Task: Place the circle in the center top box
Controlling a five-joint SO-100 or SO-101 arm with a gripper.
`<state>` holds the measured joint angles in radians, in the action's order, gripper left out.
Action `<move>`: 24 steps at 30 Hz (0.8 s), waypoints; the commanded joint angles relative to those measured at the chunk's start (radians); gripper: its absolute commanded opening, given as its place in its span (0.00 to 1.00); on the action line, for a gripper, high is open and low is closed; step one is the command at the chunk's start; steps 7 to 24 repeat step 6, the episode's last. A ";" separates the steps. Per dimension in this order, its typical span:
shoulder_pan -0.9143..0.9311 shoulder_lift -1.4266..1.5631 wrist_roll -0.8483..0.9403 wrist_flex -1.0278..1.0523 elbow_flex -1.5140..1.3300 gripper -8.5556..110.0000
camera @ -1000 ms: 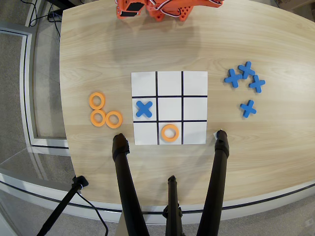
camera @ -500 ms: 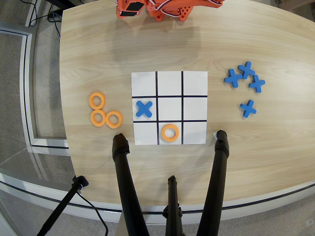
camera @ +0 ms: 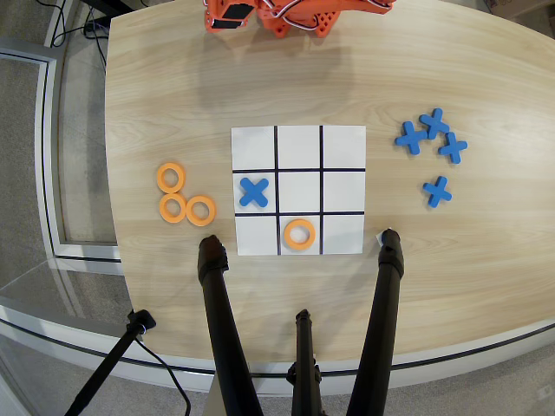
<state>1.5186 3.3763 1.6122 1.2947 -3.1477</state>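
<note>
An orange ring (camera: 299, 234) lies flat in the middle cell (camera: 299, 218) of the white board's edge row nearest the bottom of the overhead view, the row farthest from the arm. Nothing touches it. The opposite edge row's middle cell (camera: 299, 146) holds nothing. Three more orange rings (camera: 185, 198) lie in a cluster on the table left of the board. The orange arm (camera: 286, 16) is folded at the top edge, far from the board. Its gripper (camera: 231, 17) is cut off by the frame, so its jaws cannot be made out.
A blue cross (camera: 253, 191) lies in the left cell of the board's middle row. Several blue crosses (camera: 432, 139) lie on the table right of the board. Black tripod legs (camera: 217, 303) (camera: 387, 286) reach over the table's bottom edge, close to the board's lower corners.
</note>
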 commanded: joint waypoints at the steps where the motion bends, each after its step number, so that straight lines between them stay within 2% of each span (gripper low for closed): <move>1: 0.006 0.017 -0.003 0.009 -0.055 0.07; 24: 0.006 0.017 -0.003 0.009 -0.055 0.07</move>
